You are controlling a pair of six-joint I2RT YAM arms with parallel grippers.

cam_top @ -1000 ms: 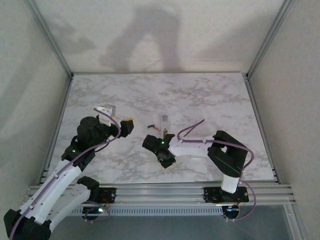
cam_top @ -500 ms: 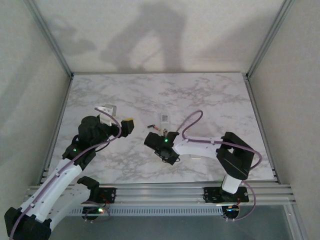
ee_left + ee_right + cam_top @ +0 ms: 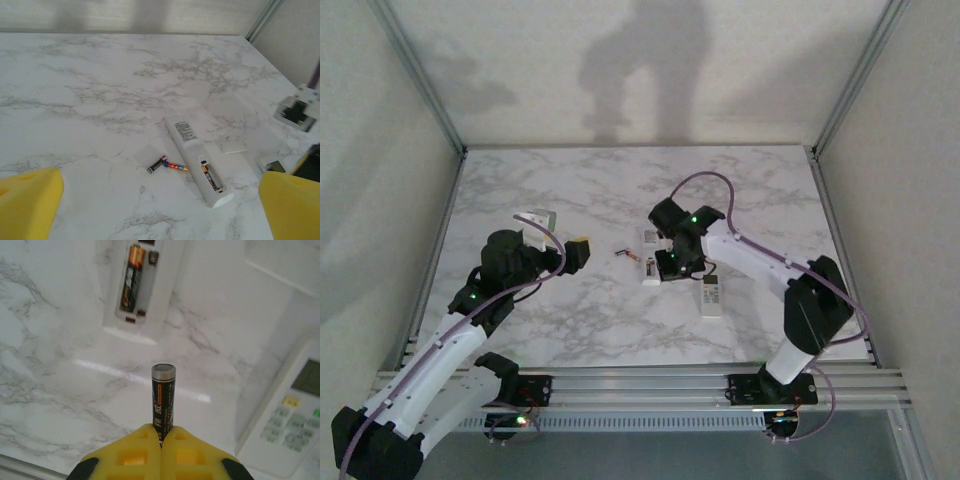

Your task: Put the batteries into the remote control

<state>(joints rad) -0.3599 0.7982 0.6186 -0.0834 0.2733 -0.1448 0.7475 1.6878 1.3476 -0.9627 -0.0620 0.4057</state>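
Observation:
A white remote (image 3: 196, 157) lies back up with its compartment open, and one battery (image 3: 210, 177) sits in a slot. Two loose batteries lie just left of it, one dark (image 3: 156, 164) and one orange and blue (image 3: 176, 166). My right gripper (image 3: 161, 432) is shut on a dark battery (image 3: 163, 392) that sticks out forward, a short way from the open compartment (image 3: 136, 282). From above, the right gripper (image 3: 670, 264) hangs over the remote's (image 3: 649, 240) near end. My left gripper (image 3: 160, 210) stands open, well left of the batteries (image 3: 630, 254).
A second white remote (image 3: 712, 297) lies face up, right of the first, its buttons (image 3: 292, 420) near my right gripper. A flat white cover piece (image 3: 234, 147) rests beside the open remote. Metal frame posts (image 3: 425, 85) and grey walls close in the marble table (image 3: 550, 320).
The right arm has swung from the front centre up and to the right, and its gripper is now over the remote's near end. The second remote is uncovered. The left arm barely moved.

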